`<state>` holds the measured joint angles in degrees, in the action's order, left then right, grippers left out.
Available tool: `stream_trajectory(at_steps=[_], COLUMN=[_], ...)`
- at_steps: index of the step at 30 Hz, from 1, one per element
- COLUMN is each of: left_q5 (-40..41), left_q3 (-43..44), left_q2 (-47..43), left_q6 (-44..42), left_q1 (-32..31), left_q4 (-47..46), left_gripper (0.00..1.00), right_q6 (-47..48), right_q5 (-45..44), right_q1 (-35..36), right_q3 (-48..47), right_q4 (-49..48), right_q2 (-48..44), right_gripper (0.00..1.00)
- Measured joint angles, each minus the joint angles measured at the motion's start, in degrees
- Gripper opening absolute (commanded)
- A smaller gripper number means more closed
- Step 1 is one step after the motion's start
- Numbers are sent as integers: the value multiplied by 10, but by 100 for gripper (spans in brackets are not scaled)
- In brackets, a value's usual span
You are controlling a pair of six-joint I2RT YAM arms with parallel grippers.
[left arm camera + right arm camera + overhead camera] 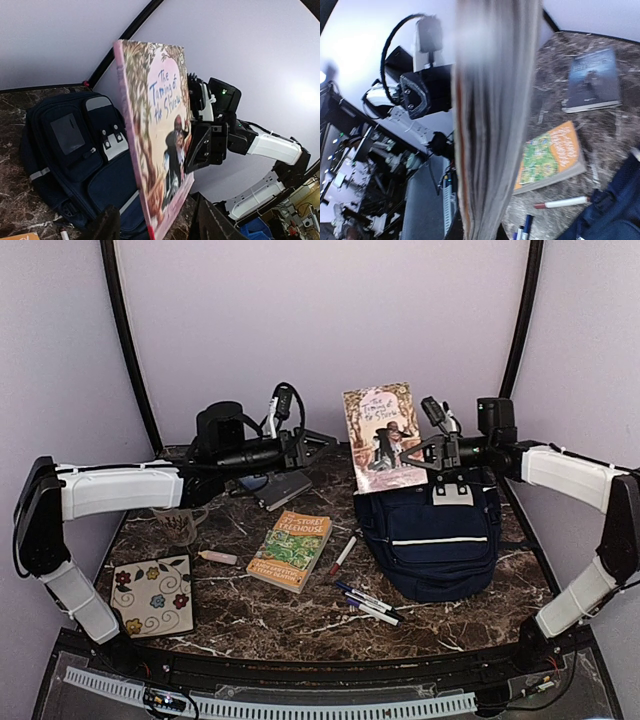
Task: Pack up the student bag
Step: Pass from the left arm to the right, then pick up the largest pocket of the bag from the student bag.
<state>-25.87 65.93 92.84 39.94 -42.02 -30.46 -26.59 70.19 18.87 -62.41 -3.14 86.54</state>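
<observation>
**Room.** Pale lilac walls (320, 320) on all sides, crossed by two black curved poles (128, 350).

**Surface.** Table (270, 615) of dark brown marble with pale veins.

**Student bag** (435, 540). Navy with a thin white stripe. It lies on the table with its front pockets up and its white studded patch at the far end. It serves as the landmark for the entries below.

**Shrew book** (383, 435). A picture book standing upright in the air at the bag's far left corner, cover facing the near edge. Whether it touches the bag cannot be told.

**Treehouse book** (290, 550). Orange and green, flat on the table, left of the bag.

**Grey book** (282, 488). Flat on the table, left of the bag and further back.

**Floral tile** (152, 595). Well left of the bag, near the front edge.

**Mug** (180, 524). Well left of the bag, behind the tile.

**Right gripper** (432, 453). Above the bag's far end, jaws clamped on the right edge of the Shrew book and carrying it.

**Left gripper** (157, 225). Left of the bag's far end, jaws spread wide. The book's left edge sits just beyond their tips, and neither finger visibly presses on it.

**Red-capped marker** (343, 555). Just beside the bag's left side.

**Blue-capped markers** (370, 602). A small cluster off the bag's near left corner.
</observation>
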Motion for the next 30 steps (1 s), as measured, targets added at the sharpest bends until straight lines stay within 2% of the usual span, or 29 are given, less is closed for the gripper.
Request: stream_trajectory(at_steps=[7, 14, 21, 23, 25, 30], left_q5=[37, 54, 54, 57, 67, 103], left_q3=[72, 193, 303, 334, 360, 456], left_q2=[45, 167, 309, 342, 367, 446], left_q6=[-129, -330, -467, -487, -497, -514], left_q1=[-22, -138, -230, -242, -248, -251], left_q4=[116, 224, 290, 301, 308, 328], left_gripper=[62, 54, 49, 44, 43, 48], right_q6=[215, 347, 400, 408, 412, 425], right_q5=[-112, -218, -297, -304, -306, -306], right_q1=[-144, -256, -349, -353, -353, -354], right_q3=[-30, 0, 17, 21, 25, 29], right_q4=[232, 378, 441, 452, 459, 472], right_q2=[-75, -183, -240, -242, -243, -243], right_gripper=[0, 0, 0, 0, 0, 0])
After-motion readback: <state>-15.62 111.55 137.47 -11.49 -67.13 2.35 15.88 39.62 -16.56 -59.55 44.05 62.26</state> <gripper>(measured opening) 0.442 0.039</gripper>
